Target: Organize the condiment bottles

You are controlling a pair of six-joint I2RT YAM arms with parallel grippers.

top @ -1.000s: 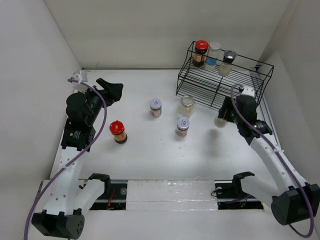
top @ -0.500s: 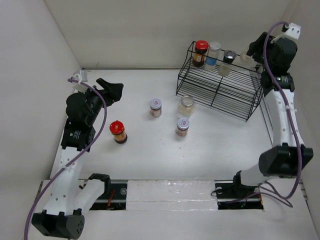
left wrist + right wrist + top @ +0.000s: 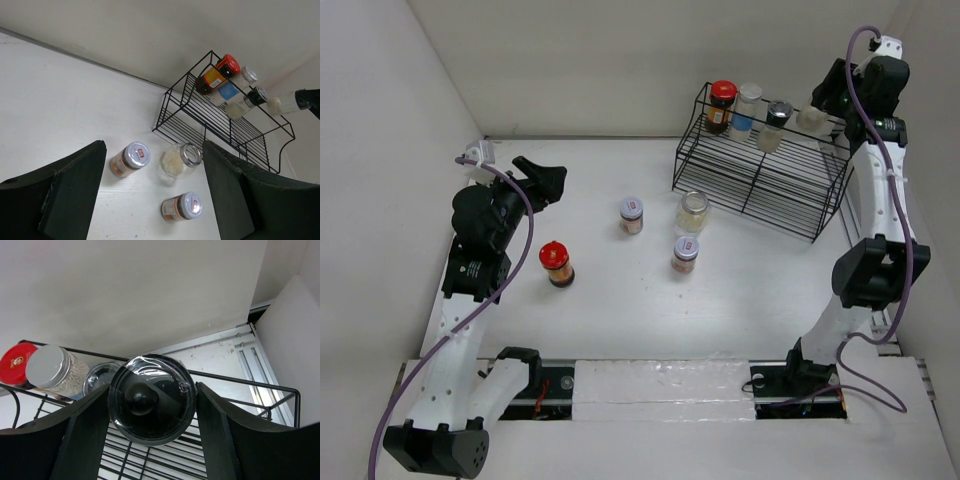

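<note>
Top external view: the black wire rack (image 3: 760, 175) stands at the far right of the table (image 3: 620, 320). The right arm (image 3: 882, 200) stretches up beside the rack's right end. There the right gripper (image 3: 825, 102) pinches the pale jar (image 3: 810, 120) at the right end of the rack's upper tier. In the right wrist view one finger presses each side of the jar's black lid. Whether its base rests on the wires cannot be told.

The left arm (image 3: 470, 270) stays well left of the rack, and the left gripper (image 3: 545, 180) is spread wide with nothing between its fingers.

On the rack's upper tier, left of the pale jar, stand three jars in a row: the red-lidded sauce jar (image 3: 721, 105), the white-capped jar (image 3: 747, 108) with a blue label, and the dark-topped jar (image 3: 775, 125).

On the table just in front of the rack's left end sits the clear jar (image 3: 693, 211) with pale contents. Near it are two silver-lidded orange jars (image 3: 631, 214) (image 3: 685, 253). The second red-lidded jar (image 3: 556, 264) stands well left of the rack.
</note>
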